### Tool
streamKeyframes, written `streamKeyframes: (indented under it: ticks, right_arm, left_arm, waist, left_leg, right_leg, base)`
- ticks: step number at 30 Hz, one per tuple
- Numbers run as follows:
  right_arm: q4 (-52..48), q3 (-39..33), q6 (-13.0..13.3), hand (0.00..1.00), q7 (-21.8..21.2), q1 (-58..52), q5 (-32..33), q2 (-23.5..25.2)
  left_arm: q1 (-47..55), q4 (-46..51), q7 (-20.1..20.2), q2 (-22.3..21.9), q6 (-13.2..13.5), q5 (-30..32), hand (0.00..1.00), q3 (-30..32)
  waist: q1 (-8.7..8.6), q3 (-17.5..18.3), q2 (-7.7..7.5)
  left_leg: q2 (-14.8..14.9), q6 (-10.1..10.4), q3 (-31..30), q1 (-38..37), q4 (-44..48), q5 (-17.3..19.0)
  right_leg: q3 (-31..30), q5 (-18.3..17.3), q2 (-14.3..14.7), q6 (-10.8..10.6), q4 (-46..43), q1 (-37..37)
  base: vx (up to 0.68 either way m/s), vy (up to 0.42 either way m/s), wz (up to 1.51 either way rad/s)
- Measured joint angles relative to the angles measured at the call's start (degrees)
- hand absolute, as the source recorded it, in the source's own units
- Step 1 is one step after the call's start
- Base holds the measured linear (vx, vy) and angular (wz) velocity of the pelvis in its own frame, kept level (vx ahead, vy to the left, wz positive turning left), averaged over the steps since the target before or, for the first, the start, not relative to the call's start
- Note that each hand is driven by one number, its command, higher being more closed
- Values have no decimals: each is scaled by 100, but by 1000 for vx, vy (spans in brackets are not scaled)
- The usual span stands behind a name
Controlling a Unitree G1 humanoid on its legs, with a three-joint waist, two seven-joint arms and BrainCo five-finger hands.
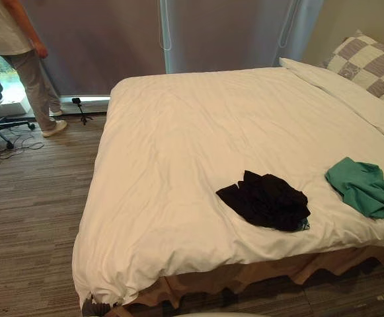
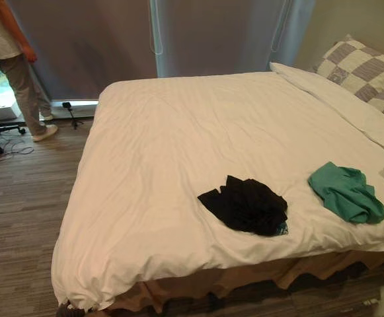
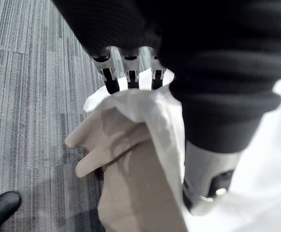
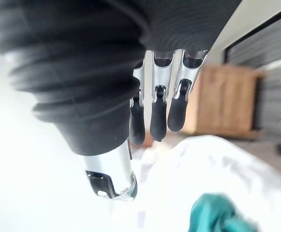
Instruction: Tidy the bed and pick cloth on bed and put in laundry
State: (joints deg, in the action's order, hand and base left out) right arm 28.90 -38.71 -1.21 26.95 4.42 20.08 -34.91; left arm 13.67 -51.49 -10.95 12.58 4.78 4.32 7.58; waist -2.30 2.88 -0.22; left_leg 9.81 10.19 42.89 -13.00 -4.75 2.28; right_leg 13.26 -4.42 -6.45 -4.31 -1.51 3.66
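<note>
"Why is the left hand [image 3: 130, 70] down at the foot corner of the bed?"

"It's up against the corner of the white cotton duvet [image 1: 198, 152], where the cloth bunches over the tan fabric bed skirt [image 3: 135, 188]. I'd guess it means to square that corner off, which is the tidying half of the job. Whether it has hold of the cloth I can't tell, because the fold covers it."

"And the right hand [image 4: 158, 113]?"

"Moving fast over the bedding, fingers straight, thumb apart, holding nothing. It's close to the crumpled teal-green garment [image 1: 365, 188]."

"So where are the clothes?"

"Both lie loose on the duvet, near the edge nearest the robot. The crumpled black garment [image 1: 268, 200] is about midway along. The green one is to its right and apart from it, towards the grey-and-white checked pillow [image 1: 370, 66]. Neither has gone into any laundry holder yet, so I'd say that part isn't begun."
</note>
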Motion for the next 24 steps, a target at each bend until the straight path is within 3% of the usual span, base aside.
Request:
streamKeyframes:
  ticks: [4,6,11,13,17,18,20,22,24]
  right_arm:
    - [-843,1469,-82,100,-458,669,-429,12]
    - [-1139,2285,-31,100,-1049,1094,-441,13]
    - [-1477,3522,127,100,-2364,1700,-374,40]
    - [-1502,4090,144,100,-2969,2080,-128,191]
    - [-1849,4973,139,100,-3745,2582,389,693]
    - [-1900,5232,137,100,-3853,2666,517,834]
    - [-1894,5863,136,100,-4067,2937,848,1297]
    - [-1849,6185,203,100,-4047,3222,929,1601]
    - [-1651,6403,323,100,-3971,3582,925,1952]
  left_arm:
    - [-30,5,-3,-125,108,19,0,-82]
    - [-49,2,-3,-159,100,50,0,-78]
    - [-76,20,-5,-168,93,159,0,-75]
    - [-121,2,-6,-168,99,186,0,-60]
    - [-305,-164,-2,-237,88,185,0,-9]
    - [-318,-197,-2,-257,91,185,0,-12]
    - [-522,-227,-4,-242,107,102,0,-56]
    - [-787,-222,-10,-215,113,-27,0,-205]
    - [-1007,-213,-19,-229,115,-171,0,-350]
  waist:
    - [45,-73,14]
    - [110,-195,26]
    - [155,-303,19]
    - [203,-344,-39]
    - [267,-505,-95]
    - [273,-554,-94]
    - [441,-833,-65]
    - [568,-1209,-80]
    - [616,-1600,8]
  left_leg:
    - [17,29,-120,140,45,-20]
    - [42,27,-162,229,117,-22]
    - [64,28,-372,321,132,-32]
    - [60,23,-476,359,134,-34]
    - [58,-10,-799,488,197,-54]
    - [52,-12,-899,499,207,-53]
    - [59,-12,-1110,669,248,-52]
    - [77,-14,-1255,916,368,-52]
    - [70,-111,-1400,1227,406,-122]
  right_leg:
    - [25,31,-4,-7,-24,-164]
    - [35,70,0,12,-19,-178]
    - [188,80,-1,24,-13,-165]
    - [237,95,-18,33,4,-154]
    - [435,289,-41,58,230,-47]
    - [506,311,-50,61,276,13]
    - [676,316,-65,62,282,-6]
    - [772,315,-87,63,228,-159]
    - [849,328,-119,82,151,-395]
  base:
    - [-107,-49,8]
    - [-90,-49,3]
    - [-46,-33,15]
    - [-12,-7,12]
    - [-11,-8,21]
    - [-19,4,41]
    - [-44,-6,45]
    - [-80,-21,30]
    - [-129,-27,36]
